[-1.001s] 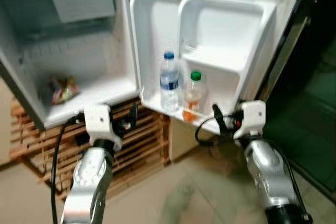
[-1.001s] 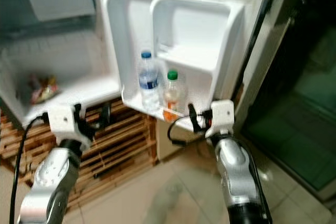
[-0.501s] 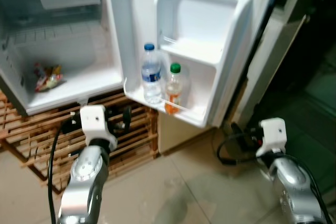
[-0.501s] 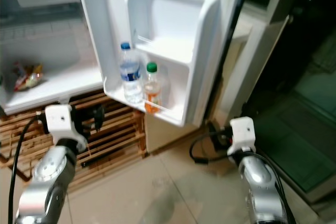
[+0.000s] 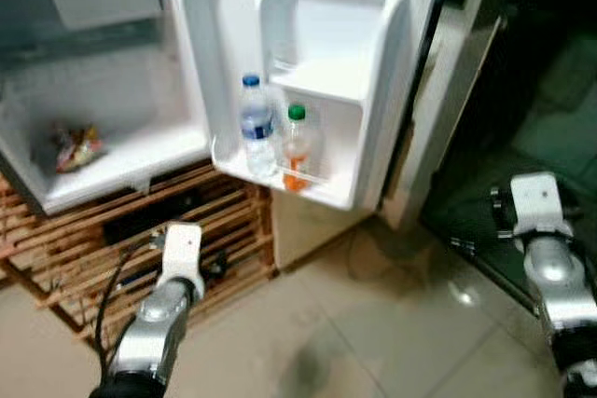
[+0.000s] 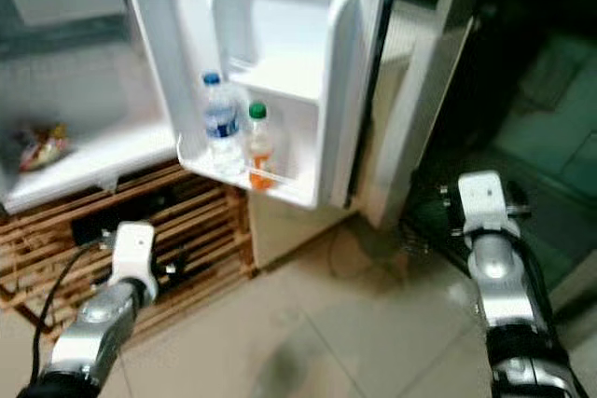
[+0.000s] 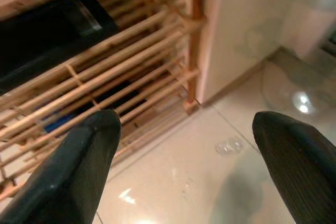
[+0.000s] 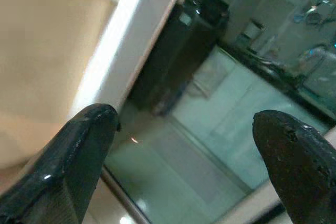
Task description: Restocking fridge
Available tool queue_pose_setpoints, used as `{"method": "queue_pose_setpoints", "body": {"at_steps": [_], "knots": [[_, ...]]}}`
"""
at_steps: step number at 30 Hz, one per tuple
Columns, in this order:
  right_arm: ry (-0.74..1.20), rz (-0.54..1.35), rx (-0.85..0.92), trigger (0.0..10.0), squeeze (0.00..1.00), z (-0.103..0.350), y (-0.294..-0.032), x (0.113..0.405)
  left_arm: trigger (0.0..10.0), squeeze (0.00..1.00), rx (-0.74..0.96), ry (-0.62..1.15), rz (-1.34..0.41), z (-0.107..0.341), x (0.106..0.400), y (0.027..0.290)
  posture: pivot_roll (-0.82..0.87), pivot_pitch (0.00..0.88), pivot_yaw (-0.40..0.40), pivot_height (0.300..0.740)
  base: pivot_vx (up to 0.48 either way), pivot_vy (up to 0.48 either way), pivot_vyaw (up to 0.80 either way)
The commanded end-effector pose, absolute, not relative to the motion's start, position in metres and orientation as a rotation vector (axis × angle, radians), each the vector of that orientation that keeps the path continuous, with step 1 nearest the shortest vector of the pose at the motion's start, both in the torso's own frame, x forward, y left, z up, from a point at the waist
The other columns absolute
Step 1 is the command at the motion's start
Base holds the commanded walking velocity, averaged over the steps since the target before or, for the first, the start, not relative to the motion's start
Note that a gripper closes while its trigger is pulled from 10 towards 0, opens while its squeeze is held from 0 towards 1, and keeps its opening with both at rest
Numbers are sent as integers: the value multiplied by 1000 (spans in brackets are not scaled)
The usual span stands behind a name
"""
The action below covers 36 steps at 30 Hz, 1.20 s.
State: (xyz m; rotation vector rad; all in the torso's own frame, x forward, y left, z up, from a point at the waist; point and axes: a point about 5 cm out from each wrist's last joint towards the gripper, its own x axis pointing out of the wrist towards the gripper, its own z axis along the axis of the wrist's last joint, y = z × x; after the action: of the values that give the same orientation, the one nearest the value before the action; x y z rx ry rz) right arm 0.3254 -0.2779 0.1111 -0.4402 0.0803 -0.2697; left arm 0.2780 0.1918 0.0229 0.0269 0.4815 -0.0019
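Two drinks stand side by side in the open white fridge door's [image 5: 392,90] lower shelf: a clear blue-capped water bottle [image 5: 255,130] and a green-capped orange juice bottle [image 5: 295,147]. Left gripper [image 7: 184,150] hangs spread and empty before the slatted wooden rack [image 7: 105,82]; right gripper [image 8: 184,150], equally parted, grasps nothing.
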Motion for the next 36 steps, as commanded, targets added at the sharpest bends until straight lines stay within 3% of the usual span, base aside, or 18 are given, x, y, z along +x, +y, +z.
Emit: {"method": "queue_pose_setpoints", "body": {"at_steps": [1, 4, 9, 22, 31, 36], "knots": [[67, -197, -377, 10000, 0, 108, -262, 330, 10000, 0, -21, 253, -24, 64, 298, 184, -154, 0, 19, 740, 0, -461, 0], [51, -154, -336, 10000, 0, 102, -246, 330, 10000, 0, -73, 120, -52, 84, 293, 173, -150, 0, 21, 740, 0, -439, 0], [76, -172, -320, 10000, 0, 88, -245, 322, 10000, 0, -79, 121, -98, 78, 282, 160, -146, 0, 24, 740, 0, -422, 231], [58, -218, -302, 10000, 0, 97, -255, 328, 10000, 0, -110, 98, 2, 84, 286, 170, -152, 0, 30, 740, 0, -328, 540], [132, -332, -258, 10000, 0, 115, -255, 359, 10000, 0, -59, 307, 56, 50, 287, 185, -141, 0, 32, 740, 0, 0, 0], [150, -346, -222, 10000, 0, 126, -250, 370, 10000, 0, -72, 318, 47, 48, 286, 183, -125, 0, 24, 740, 0, 0, 0]]}}
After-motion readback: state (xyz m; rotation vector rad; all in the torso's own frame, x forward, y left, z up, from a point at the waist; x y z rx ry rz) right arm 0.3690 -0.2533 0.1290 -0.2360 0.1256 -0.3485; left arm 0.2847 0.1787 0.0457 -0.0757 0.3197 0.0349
